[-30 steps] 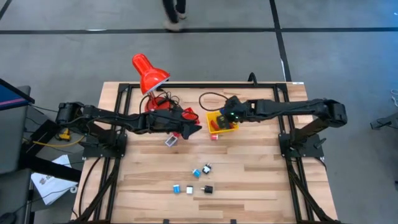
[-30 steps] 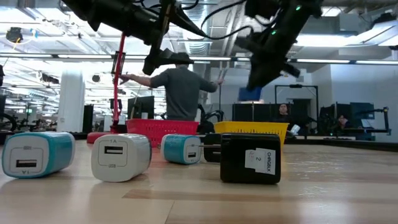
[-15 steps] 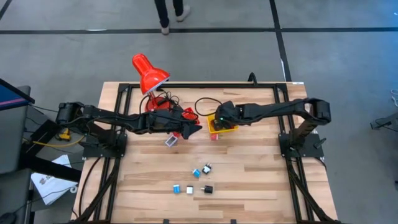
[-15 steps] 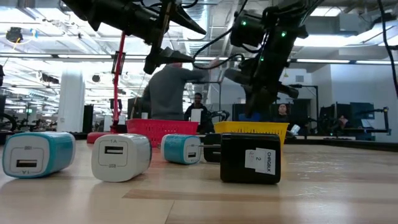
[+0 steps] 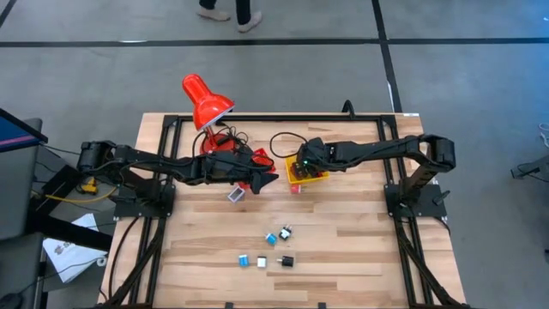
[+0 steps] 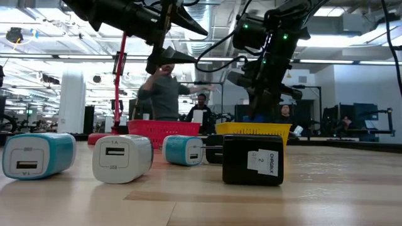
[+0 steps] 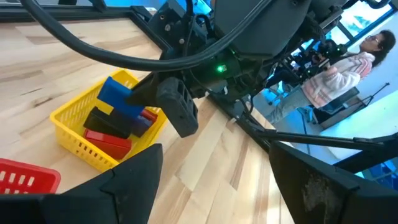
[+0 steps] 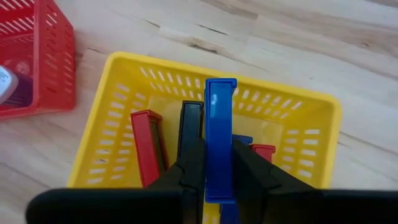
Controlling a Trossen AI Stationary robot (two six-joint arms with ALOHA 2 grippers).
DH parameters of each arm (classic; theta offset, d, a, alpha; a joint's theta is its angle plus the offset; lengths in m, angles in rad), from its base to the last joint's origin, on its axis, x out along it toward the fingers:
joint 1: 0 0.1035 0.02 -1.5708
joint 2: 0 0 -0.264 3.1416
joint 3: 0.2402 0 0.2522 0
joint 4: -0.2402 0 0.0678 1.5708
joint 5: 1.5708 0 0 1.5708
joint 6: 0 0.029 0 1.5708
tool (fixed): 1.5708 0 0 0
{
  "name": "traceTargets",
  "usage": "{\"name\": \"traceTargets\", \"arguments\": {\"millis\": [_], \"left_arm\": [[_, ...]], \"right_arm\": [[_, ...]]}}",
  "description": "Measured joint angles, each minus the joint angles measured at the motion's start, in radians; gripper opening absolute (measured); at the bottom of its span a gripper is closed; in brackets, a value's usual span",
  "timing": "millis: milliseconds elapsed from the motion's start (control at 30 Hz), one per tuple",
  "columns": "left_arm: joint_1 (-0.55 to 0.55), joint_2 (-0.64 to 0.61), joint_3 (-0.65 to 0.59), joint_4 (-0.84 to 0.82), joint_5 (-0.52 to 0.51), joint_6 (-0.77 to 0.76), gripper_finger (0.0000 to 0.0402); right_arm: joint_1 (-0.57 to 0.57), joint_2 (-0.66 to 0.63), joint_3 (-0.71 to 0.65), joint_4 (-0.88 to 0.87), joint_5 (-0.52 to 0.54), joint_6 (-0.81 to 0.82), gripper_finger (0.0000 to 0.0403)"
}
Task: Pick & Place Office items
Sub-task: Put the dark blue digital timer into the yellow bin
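Observation:
My right gripper (image 8: 219,186) is shut on a blue flat piece (image 8: 219,118) over the yellow basket (image 8: 112,118), which lies at the table's middle far part (image 5: 309,172). Red (image 8: 148,146), black (image 8: 189,127) and blue pieces lie in that basket. My left gripper (image 7: 217,186) is open and hovers by the red basket (image 5: 256,177), left of the yellow one. Cyan (image 6: 38,156), white (image 6: 122,158) and black (image 6: 253,160) office items rest flat on the table near its near edge (image 5: 273,239). My right gripper pinches the blue piece between its two fingers (image 8: 189,168), on the piece's flat sides at the end nearer the wrist (image 8: 219,158). The fingers come slanting from above and lie along it. Its free end (image 7: 115,93) reaches into the yellow basket; whether it rests on the pieces there, I cannot tell.
A red desk lamp (image 5: 204,101) stands at the far left of the table, with cables (image 5: 283,137) beside it. Two small pieces (image 5: 236,196) (image 5: 296,189) lie just near of the baskets. People move in the room beyond the table (image 6: 164,94).
My right gripper, shut on the blue piece, has moved down, and now stands over the yellow basket with the piece's end in it. My left gripper has kept still. A person behind the table has shifted.

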Motion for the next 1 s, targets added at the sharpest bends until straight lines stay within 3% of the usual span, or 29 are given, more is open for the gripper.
{"name": "traceTargets", "arguments": {"millis": [1000], "left_arm": [[0.000, 0.000, 0.000, 0.003, 0.000, 0.002, 0.0291]], "right_arm": [[0.006, 0.001, -0.014, 0.023, 0.002, 0.009, 0.0049]]}}
